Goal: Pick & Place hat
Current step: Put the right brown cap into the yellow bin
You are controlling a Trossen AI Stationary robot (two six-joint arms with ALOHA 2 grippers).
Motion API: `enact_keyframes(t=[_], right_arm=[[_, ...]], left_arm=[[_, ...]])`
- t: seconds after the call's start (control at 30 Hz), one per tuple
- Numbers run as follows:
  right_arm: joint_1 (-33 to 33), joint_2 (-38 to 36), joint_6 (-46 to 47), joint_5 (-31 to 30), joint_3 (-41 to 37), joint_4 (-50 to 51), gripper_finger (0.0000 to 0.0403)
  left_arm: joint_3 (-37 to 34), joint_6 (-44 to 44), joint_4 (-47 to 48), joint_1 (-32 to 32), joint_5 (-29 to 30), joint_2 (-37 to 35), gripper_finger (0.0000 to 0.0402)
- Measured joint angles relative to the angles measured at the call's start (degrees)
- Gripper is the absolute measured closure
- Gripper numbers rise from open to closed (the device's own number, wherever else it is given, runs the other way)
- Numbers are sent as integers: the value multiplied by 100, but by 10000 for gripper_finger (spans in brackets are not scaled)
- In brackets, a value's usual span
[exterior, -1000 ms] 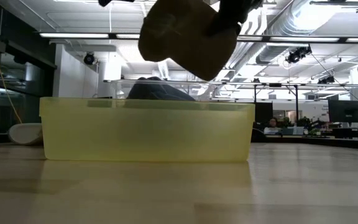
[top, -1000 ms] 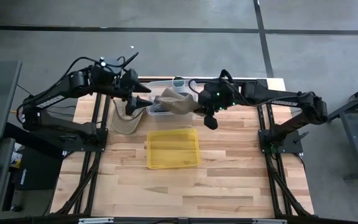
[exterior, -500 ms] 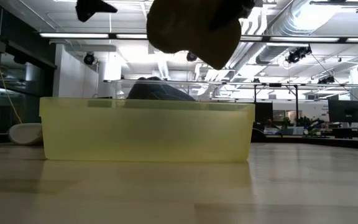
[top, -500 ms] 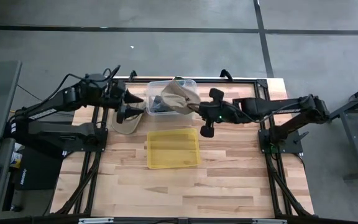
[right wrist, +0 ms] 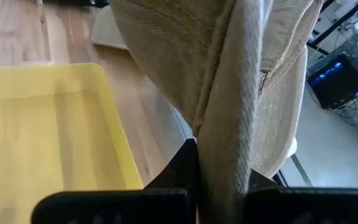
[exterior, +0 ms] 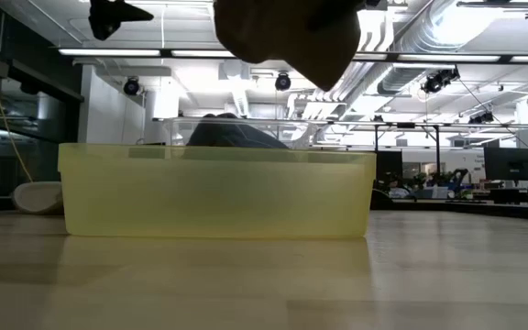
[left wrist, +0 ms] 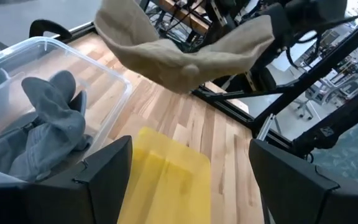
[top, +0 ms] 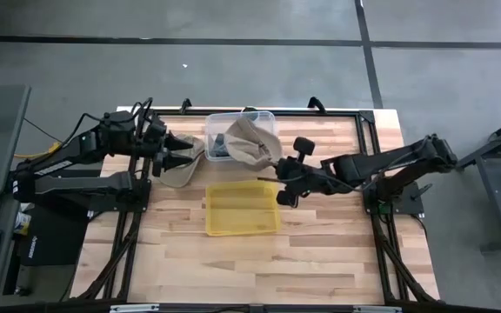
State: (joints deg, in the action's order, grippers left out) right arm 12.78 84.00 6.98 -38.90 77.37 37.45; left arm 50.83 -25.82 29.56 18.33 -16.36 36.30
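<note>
A tan hat [top: 249,143] hangs in the air over the near wall of a clear bin [top: 266,117], held by my right gripper [top: 274,165], which is shut on it. The low view shows this hat [exterior: 287,32] high above the yellow tray [exterior: 218,192]. My left gripper [top: 179,155] is open and touches nothing, left of the bin and above a second, paler hat [top: 177,176] that lies flat on the table. In the left wrist view the tan hat [left wrist: 185,53] hangs beyond my open fingers. My right gripper pinches the tan hat's edge [right wrist: 229,143] between its two fingers, where the cloth is bunched into a fold. The fingers come from the table's right side, slanting down. The hat is lifted clear of everything and sags beyond the fingers.
The clear bin holds a dark grey cloth item [left wrist: 45,134]. The yellow tray [top: 243,207] sits at the table's middle, just nearer than the bin. Bare wooden tabletop [top: 320,252] lies near and right of the tray.
My right gripper has carried the tan hat from above the bin toward the near edge and the yellow tray, keeping its hold. My left gripper has drawn back toward the table's left edge, away from the hat, and stayed open.
</note>
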Motion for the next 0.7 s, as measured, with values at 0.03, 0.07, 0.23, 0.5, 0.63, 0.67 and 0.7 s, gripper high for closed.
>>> enact_keyframes(t=[0.03, 0.07, 0.23, 0.5, 0.63, 0.67, 0.7], right_arm=[[43, 72, 49, -32, 62, 7, 397], [73, 152, 67, -39, 132, 28, 397], [224, 687, 83, -142, 643, 228, 397], [484, 1904, 696, -482, 2011, 1417, 397], [699, 2558, 1050, -558, 2805, 2047, 397], [755, 2721, 1151, -593, 3003, 2205, 397], [808, 2874, 1272, -602, 3181, 2397, 397]], left_arm=[[0, 2, 8, 0, 4, -24, 101], [0, 0, 11, 0, 4, -50, 101], [0, 0, 13, 0, 2, -134, 101], [0, -2, 15, 0, 22, -138, 101], [0, 0, 15, 0, 22, -138, 101], [0, 0, 15, 0, 22, -138, 101], [0, 3, 15, 0, 22, -136, 101]])
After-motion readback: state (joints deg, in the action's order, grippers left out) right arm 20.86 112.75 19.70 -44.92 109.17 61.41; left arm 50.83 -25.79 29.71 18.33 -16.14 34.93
